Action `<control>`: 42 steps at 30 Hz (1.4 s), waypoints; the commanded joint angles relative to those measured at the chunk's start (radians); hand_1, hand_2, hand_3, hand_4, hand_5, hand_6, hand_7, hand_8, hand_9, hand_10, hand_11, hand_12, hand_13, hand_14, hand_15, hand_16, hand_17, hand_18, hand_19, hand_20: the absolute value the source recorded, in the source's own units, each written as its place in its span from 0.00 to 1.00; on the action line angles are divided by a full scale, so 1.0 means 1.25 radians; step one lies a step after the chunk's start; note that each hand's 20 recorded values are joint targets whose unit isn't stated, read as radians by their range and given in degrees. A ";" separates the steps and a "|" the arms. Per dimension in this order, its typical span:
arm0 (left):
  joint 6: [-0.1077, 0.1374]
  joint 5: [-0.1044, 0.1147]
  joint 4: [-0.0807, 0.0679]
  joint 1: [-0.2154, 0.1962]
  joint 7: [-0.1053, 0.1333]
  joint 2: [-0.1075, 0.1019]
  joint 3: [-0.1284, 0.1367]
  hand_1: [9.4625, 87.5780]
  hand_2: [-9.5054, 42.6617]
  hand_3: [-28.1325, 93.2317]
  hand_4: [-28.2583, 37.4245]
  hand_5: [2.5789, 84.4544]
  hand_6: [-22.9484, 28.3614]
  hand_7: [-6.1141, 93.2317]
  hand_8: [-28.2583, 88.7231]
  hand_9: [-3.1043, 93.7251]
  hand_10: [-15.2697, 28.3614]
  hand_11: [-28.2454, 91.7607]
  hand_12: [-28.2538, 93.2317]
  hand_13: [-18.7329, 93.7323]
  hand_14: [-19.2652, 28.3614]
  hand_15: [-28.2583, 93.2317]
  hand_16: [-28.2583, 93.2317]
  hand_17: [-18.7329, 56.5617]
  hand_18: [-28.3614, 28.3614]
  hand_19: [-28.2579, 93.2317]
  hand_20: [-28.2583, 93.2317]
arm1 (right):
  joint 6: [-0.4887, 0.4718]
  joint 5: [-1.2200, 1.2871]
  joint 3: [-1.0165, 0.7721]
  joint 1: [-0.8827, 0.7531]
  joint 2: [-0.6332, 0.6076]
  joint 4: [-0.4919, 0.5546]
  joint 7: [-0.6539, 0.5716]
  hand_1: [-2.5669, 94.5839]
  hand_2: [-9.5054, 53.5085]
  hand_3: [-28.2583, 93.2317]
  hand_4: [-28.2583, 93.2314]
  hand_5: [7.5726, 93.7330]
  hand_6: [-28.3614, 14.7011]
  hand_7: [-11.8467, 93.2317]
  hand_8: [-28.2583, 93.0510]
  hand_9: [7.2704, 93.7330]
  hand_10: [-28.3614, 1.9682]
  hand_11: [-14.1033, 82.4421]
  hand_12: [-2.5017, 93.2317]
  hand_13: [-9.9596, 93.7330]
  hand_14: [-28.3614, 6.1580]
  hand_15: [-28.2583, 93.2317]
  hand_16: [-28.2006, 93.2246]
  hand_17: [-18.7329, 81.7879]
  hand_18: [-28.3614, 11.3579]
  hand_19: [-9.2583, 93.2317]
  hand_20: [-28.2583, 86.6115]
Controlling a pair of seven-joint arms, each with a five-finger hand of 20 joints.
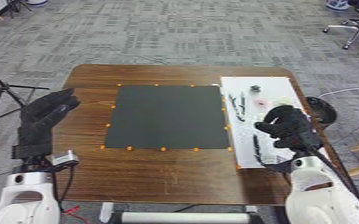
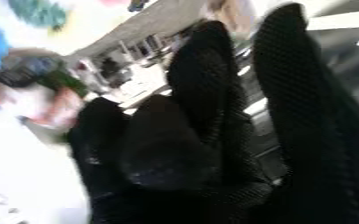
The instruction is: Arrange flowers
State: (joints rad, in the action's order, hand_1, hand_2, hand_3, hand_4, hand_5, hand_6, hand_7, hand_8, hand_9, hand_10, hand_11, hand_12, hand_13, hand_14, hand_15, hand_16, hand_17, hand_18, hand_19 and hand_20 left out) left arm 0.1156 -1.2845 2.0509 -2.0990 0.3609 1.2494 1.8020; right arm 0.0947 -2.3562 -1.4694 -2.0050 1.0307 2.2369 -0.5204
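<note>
Item: my left hand (image 1: 44, 116), black fabric glove, fingers long, straight and relaxed, grasping nothing, over the left edge of the surface (image 1: 171, 185), which is brown, wood-grained and rounded at its far corners.

Item: my right hand (image 1: 289, 125), matching black glove, over the white sheet (image 1: 286, 86), not touching it. In the right wrist view its weave is fine and ribbed, the fingers released, tapering and mostly bent, nothing in their grasp.

Item: one panel (image 1: 167, 117), charcoal, flat, matt, nearly square, with small orange dots along its edges.

Item: floral pieces, laid on the white sheet, which is smooth, oblong and orange-dotted at the rim. Slender dark sprigs (image 1: 241, 107), thin and irregular, lie side by side; a small dark tuft (image 1: 255, 89), compact and knobbly, sits near the far end; a pale pink round piece (image 1: 262, 103) lies between the tuft and my right hand; a dark, narrow strip (image 1: 256, 146) lies nearer me.

Item: one black round vessel (image 1: 321, 111), just beyond the surface's right edge.
</note>
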 commanded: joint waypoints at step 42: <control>-0.051 -0.043 0.037 -0.023 -0.045 -0.014 0.022 0.36 0.00 0.75 0.18 0.59 0.49 0.25 0.18 0.56 0.66 0.45 0.36 0.56 0.79 0.49 0.24 0.41 0.73 0.38 0.44 | -0.315 -0.048 0.165 0.089 0.012 -0.108 -0.154 0.68 0.00 0.54 0.24 0.57 0.57 0.52 0.49 0.93 0.58 0.58 0.40 1.00 0.81 0.75 0.50 0.89 0.49 1.00 0.68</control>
State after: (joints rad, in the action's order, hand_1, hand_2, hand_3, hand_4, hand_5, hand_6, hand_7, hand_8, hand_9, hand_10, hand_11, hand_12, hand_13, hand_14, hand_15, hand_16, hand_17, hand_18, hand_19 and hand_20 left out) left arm 0.0598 -1.3326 2.0913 -2.1215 0.3140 1.2241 1.8294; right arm -0.3017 -2.4332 -1.2950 -1.8698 1.0343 2.1483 -0.7273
